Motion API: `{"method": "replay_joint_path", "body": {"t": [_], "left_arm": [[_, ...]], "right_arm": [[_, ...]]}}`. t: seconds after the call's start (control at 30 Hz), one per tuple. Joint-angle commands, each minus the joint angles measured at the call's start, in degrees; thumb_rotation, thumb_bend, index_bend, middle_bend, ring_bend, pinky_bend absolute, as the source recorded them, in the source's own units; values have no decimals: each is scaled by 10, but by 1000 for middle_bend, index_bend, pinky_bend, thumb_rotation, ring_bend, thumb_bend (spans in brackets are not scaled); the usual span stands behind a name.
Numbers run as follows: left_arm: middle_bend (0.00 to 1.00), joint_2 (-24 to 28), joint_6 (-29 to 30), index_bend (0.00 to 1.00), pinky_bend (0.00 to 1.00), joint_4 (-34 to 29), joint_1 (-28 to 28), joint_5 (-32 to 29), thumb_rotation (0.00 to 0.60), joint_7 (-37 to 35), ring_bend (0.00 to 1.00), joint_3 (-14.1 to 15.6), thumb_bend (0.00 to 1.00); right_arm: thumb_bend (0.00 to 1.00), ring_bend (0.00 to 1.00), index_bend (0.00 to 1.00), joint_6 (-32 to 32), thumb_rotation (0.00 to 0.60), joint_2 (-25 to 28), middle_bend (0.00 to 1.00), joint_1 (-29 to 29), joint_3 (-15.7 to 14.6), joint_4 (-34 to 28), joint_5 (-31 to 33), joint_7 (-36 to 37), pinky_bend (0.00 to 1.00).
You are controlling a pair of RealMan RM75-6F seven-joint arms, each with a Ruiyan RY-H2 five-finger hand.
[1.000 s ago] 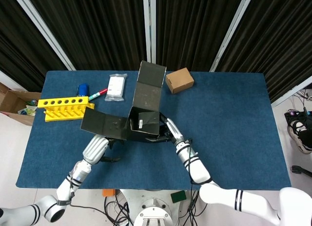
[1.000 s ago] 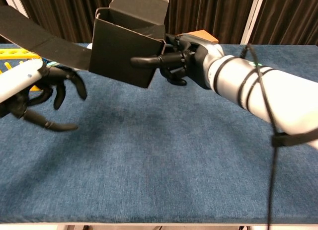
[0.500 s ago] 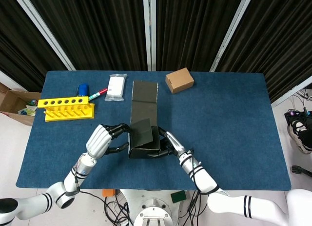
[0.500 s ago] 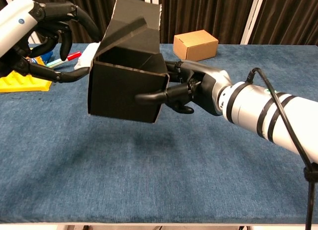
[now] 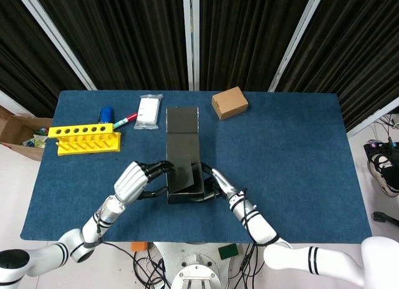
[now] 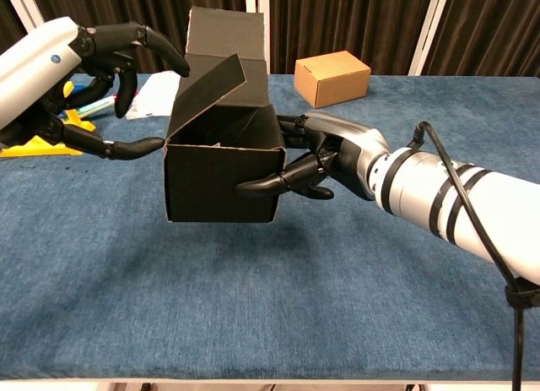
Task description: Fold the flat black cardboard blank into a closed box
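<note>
The black cardboard box is partly folded and held clear of the blue table, its top open. My right hand grips its right wall, one finger stretched across the front face. At the box's left side, my left hand has its fingers spread: one fingertip touches the left wall and others reach the side flap, which leans inward over the opening. The long lid flap stands up at the back. From the head view, the box sits between the left hand and the right hand.
A small brown box stands at the back, right of centre. At the back left lie a white packet, a red marker, a blue object and a yellow rack. An open carton sits off the table's left edge.
The box has turned level and square to the chest camera. My left hand rose from below the left flap to the box's left side, and that flap has swung in over the opening.
</note>
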Motion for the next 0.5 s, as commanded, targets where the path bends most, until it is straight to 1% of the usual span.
{"method": "replay_joint_path", "body": {"t": [0.03,0.3,0.5], "left_arm": [[330,-6,0,363,964,13,-3,1,600,-14,677,9,160],[330,-16,-18,356,965,70,-23,19,600,10,675,31,160],[330,-42,-28,354,966,129,-33,20,600,7,674,44,161]], "right_arm": [[215,798,470,-1,600,-3,387,4,-1,8,2,2,1000],[215,796,471,-12,600,-10,385,19,-8,35,-4,0,1000],[221,796,471,-23,600,-29,382,34,-13,81,-21,7,1000]]}}
